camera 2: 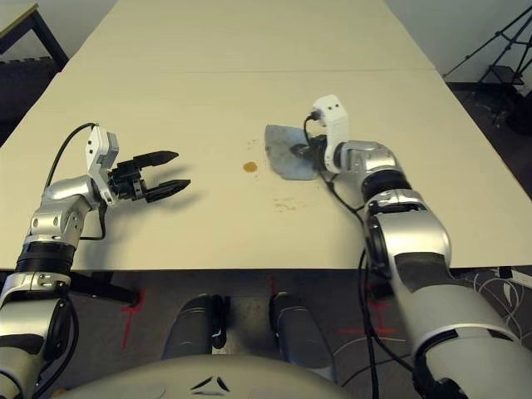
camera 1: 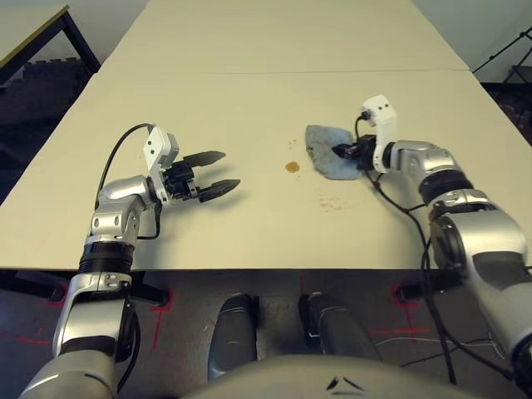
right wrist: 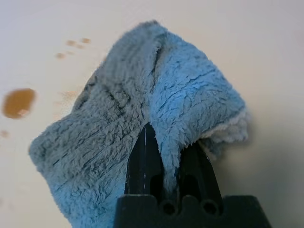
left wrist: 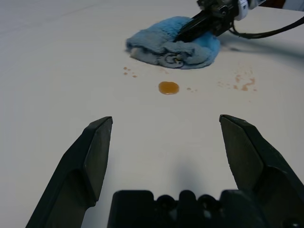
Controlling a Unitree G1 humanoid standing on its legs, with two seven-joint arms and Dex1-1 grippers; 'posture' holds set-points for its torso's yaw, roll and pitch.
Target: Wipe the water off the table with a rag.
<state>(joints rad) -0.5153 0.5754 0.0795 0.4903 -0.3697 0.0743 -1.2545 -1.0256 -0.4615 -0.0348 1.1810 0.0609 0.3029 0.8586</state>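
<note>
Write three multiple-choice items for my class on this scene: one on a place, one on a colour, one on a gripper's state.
1. Where is the largest amber drop?
A) Under the left gripper
B) On the table between the left gripper and the rag
C) On the floor

2. What colour is the rag?
A) Blue and grey
B) Red
C) Green

3. How is the left gripper?
A) Shut on the rag
B) Shut and empty
C) Open and empty

Key:
1 B: the largest amber drop lies on the table, with the left gripper to one side and the rag to the other.
2 A: its fluffy cloth shows both shades.
3 C: its fingers stand apart with nothing between them.
</note>
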